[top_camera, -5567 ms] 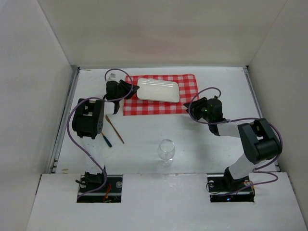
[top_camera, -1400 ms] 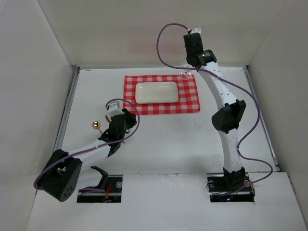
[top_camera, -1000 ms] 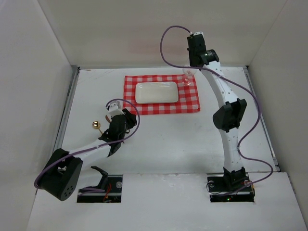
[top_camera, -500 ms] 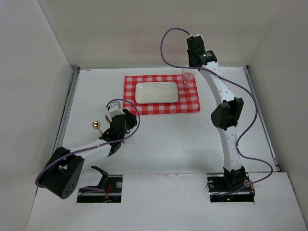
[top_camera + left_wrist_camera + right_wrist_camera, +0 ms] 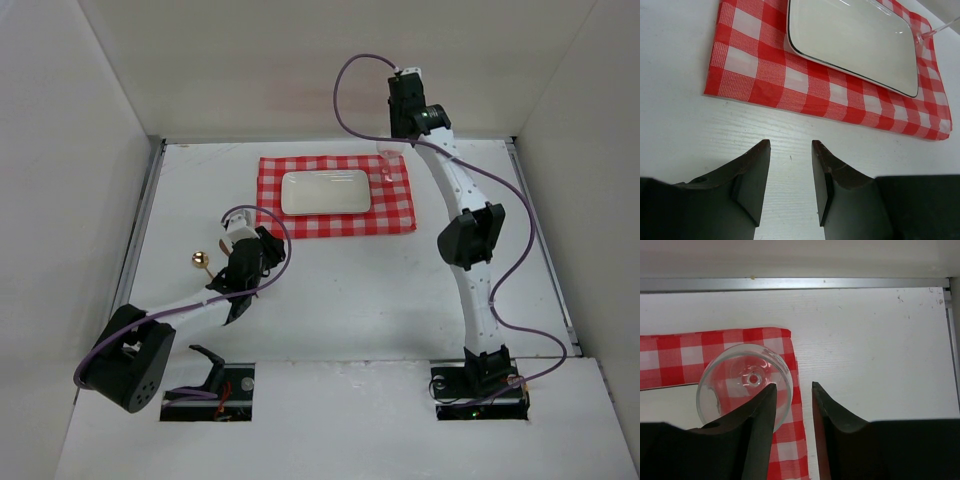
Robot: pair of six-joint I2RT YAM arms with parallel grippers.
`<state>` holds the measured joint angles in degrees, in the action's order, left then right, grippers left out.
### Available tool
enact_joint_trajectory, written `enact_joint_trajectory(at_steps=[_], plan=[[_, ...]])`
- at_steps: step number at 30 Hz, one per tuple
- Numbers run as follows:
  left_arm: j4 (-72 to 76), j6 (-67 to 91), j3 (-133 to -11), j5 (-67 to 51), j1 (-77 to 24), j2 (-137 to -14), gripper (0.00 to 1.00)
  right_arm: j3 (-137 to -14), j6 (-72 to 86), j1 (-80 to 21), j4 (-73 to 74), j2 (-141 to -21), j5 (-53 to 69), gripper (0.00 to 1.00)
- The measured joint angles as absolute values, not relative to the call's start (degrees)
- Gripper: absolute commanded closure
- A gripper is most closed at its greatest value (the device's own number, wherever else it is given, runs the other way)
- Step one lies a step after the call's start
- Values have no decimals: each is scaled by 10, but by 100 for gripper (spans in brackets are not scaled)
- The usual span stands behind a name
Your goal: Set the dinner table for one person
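A clear wine glass stands upright on the far right corner of the red-and-white checked cloth, beside the white rectangular plate. My right gripper hovers just above it. In the right wrist view the right gripper is open, its left finger over the glass rim, bare table showing in the gap. My left gripper sits low over the dinner table near the cloth's front left corner. It is open and empty, facing the cloth and plate.
A small gold round-ended utensil lies left of the left arm. Grey metal strips run along the table's sides. White walls close in the back and both sides. The right arm stretches the whole depth of the table.
The right gripper's jaws have parted and let go of the wine glass, which now stands on the cloth's far right corner. The left arm has moved toward the cloth's front left corner.
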<state>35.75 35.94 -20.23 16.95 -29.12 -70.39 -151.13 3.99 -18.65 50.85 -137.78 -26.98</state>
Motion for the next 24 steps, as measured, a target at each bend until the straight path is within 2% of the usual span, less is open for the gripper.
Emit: enact_joint_trajectory(at_steps=[24], plan=[[357, 361, -202, 169, -291, -705, 64, -1512, 41, -187, 496, -1355, -269, 54]])
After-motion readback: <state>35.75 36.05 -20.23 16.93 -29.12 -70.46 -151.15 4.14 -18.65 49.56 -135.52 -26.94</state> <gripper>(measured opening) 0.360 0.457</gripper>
